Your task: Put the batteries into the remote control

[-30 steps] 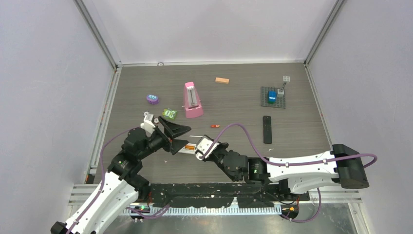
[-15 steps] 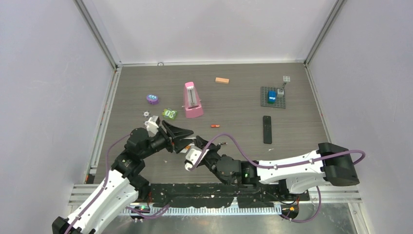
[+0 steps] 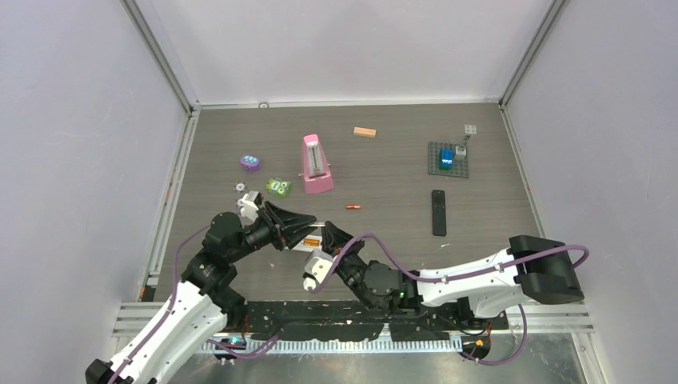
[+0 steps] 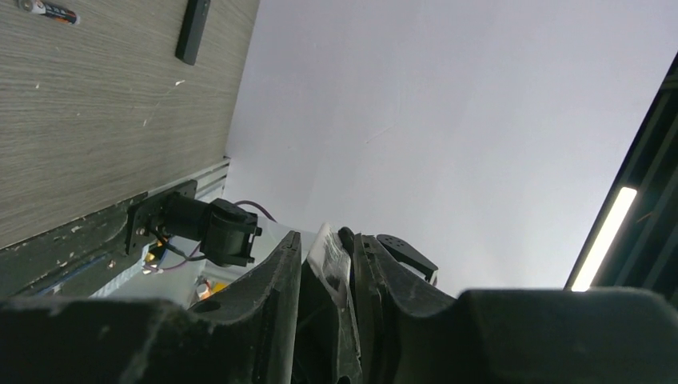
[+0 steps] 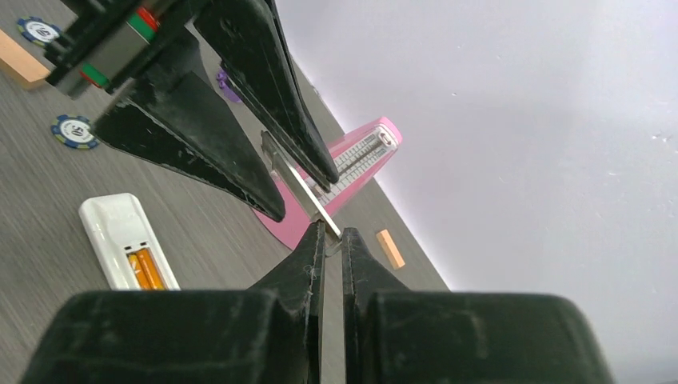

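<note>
Right gripper [image 5: 332, 234] pinching thin cover plate [image 5: 296, 180]; left gripper [image 4: 326, 242] straddles it, and we can't confirm its grip. White remote [image 5: 116, 228] at 8 o'clock, orange batteries [image 5: 145, 270] inside. Chip [image 5: 74, 130] lettering unreadable.

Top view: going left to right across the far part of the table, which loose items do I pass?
Purple object, green object, pink metronome, red battery, black remote. Orange block and grey baseplate overlap these.

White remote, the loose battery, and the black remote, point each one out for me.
white remote [image 5: 112, 222]: right wrist view, on its closed white end beside the open battery bay.
loose battery [image 3: 352, 206]: top view, on the middle of its body.
black remote [image 3: 438, 212]: top view, on the middle of its body.
</note>
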### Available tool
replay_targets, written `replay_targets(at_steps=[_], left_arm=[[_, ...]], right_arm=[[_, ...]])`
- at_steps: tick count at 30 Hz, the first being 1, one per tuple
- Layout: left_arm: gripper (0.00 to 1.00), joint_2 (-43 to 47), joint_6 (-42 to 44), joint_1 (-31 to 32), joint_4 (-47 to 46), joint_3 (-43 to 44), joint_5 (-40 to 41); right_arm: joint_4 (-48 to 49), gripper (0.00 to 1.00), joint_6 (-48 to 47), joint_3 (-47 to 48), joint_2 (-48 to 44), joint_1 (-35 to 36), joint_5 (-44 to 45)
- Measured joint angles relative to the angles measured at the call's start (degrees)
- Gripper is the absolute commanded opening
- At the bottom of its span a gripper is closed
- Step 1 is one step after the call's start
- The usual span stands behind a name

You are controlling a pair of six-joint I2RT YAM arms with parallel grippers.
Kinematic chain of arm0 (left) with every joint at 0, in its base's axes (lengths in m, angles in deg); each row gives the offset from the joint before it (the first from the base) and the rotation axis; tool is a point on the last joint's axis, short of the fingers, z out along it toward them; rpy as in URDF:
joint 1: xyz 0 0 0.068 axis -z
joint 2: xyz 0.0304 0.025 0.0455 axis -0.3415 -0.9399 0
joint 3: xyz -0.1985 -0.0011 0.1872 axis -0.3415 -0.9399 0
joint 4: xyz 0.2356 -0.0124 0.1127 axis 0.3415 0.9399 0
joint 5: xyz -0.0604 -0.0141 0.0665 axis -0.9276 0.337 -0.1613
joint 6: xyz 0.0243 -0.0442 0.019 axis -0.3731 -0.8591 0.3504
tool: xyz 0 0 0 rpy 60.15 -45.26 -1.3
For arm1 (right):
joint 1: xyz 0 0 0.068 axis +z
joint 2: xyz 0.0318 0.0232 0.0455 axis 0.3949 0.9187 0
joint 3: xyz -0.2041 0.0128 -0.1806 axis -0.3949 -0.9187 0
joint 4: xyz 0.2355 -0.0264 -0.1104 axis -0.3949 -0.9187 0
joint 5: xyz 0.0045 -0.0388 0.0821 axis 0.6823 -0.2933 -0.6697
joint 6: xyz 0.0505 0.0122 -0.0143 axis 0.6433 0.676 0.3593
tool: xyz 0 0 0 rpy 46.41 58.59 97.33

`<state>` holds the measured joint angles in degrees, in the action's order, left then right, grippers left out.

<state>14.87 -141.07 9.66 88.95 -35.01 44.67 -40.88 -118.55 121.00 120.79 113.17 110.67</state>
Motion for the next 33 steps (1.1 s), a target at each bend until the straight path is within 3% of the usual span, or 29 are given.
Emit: replay_targets(at_steps=[7, 15, 19, 21, 23, 24, 26, 33], left_arm=[[0.27, 1.92, -1.84, 0.02, 0.11, -0.46, 0.0], [0.01, 0.61, -3.08, 0.0, 0.15, -0.5, -0.96], [0.0, 0.52, -3.15, 0.0, 0.13, -0.83, -1.27], [0.0, 0.55, -3.15, 0.0, 0.0, -0.98, -1.62], [0.0, 0.61, -3.1, 0.04, -0.17, -0.98, -1.7], [0.0, 0.72, -2.95, 0.04, -0.24, -0.98, -1.57], [0.0, 1.07, -2.71, 0.04, -0.33, -0.98, -1.22], [0.0, 2.27, -0.72, 0.04, -1.75, -0.98, 1.7]], right_arm=[[5.84, 0.05, -4.83, -2.29, 0.72, 0.24, 0.72], [14.38, 0.05, -11.8, -2.58, 5.57, 1.53, 2.51], [16.96, 0.09, -14.64, -2.58, 7.34, 2.25, 4.2], [17.42, 0.23, -15.37, -2.58, 7.43, 2.69, 4.81], [17.97, 0.53, -15.67, -2.58, 7.43, 3.02, 5.35], [18.25, 0.75, -15.72, -2.58, 7.43, 3.28, 5.53], [18.97, 0.95, -15.93, -2.56, 7.43, 3.89, 5.97], [18.97, 0.95, -16.46, -3.13, 5.42, 6.36, 8.44]])
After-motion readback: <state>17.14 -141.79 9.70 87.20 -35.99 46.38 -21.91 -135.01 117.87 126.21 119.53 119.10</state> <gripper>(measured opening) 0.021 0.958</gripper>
